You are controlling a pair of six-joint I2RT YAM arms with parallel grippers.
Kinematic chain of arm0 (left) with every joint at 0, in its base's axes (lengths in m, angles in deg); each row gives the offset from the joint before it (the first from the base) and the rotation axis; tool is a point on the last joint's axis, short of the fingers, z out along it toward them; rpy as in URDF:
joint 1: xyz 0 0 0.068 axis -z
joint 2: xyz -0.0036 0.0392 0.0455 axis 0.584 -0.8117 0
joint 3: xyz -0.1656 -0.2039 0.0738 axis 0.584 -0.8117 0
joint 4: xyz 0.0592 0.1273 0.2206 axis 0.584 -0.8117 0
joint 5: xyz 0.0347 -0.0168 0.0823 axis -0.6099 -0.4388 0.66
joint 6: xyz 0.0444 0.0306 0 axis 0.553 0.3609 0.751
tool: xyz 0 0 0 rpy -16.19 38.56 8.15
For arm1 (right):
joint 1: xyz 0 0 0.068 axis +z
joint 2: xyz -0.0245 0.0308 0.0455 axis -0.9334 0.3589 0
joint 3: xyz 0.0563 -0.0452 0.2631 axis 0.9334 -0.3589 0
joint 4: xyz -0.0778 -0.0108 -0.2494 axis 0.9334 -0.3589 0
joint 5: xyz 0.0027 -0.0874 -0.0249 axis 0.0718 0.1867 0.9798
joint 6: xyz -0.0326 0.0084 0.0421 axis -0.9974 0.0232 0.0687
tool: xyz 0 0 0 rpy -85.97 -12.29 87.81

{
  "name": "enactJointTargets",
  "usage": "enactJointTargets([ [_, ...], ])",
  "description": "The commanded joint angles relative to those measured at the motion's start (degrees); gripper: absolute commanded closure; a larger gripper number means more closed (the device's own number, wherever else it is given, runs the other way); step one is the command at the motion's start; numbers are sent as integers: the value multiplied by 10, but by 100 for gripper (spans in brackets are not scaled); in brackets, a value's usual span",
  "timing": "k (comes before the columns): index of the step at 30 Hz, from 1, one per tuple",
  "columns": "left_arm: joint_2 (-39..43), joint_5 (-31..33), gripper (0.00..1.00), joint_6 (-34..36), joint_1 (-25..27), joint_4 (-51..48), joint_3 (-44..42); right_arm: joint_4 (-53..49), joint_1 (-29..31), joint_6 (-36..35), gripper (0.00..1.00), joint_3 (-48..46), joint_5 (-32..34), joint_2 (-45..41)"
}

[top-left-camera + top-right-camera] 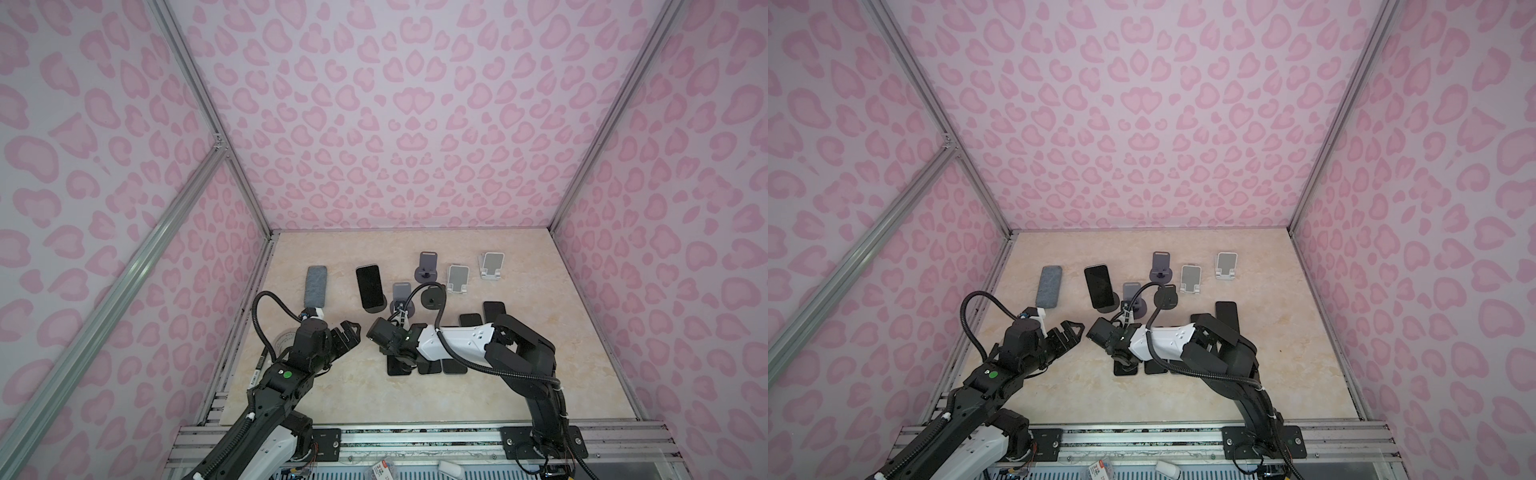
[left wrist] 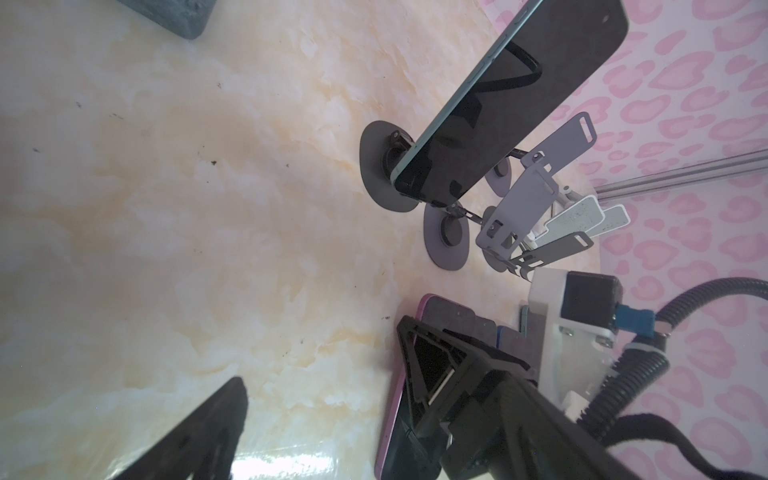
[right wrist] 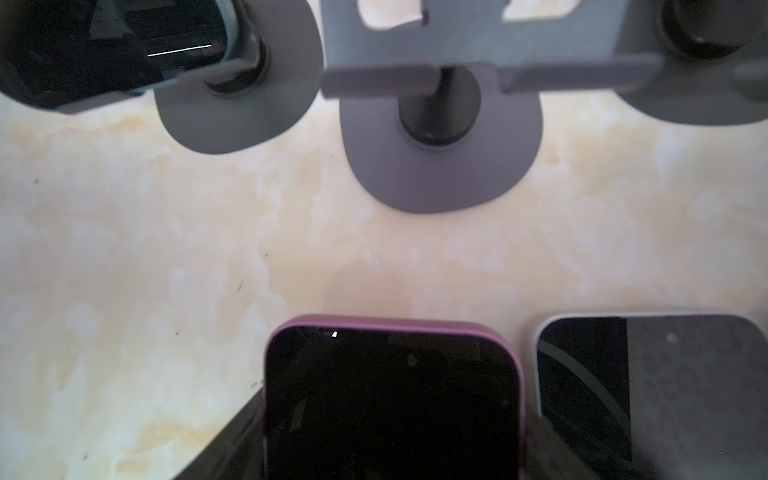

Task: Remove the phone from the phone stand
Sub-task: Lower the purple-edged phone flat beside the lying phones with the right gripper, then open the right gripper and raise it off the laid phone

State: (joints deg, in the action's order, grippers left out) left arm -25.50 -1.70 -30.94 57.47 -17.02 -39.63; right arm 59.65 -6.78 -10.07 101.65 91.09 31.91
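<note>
Hovering left gripper [image 1: 352,332] jaws wide apart over open table [image 1: 332,390], dark phone [image 1: 369,289] leaning on stand [image 2: 374,166] just beyond, right gripper [image 3: 390,440] jaws flanking purple phone [image 3: 390,386] edges, grip unclear

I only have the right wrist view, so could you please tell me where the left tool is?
Observer: The left tool hovers open and empty, close to the right arm's end.
Operator: What lies left of the phone on the stand?
Observer: A grey felt pad lies flat, apart from it.
Operator: Any stands beyond my view?
Observer: Yes, the farthest-right stand is white and empty.
</note>
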Motion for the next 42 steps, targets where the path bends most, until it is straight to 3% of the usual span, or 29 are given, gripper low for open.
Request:
enactJointTargets([
  [1, 4, -1, 1, 3, 0, 11, 3, -19, 0, 3, 25, -4, -51, 12],
  [22, 23, -4, 1, 1, 0, 7, -6, -33, 4, 5, 22, -3, -70, 9],
  [42, 14, -4, 1, 0, 0, 10, -3, -47, 5, 8, 22, -5, -38, -4],
])
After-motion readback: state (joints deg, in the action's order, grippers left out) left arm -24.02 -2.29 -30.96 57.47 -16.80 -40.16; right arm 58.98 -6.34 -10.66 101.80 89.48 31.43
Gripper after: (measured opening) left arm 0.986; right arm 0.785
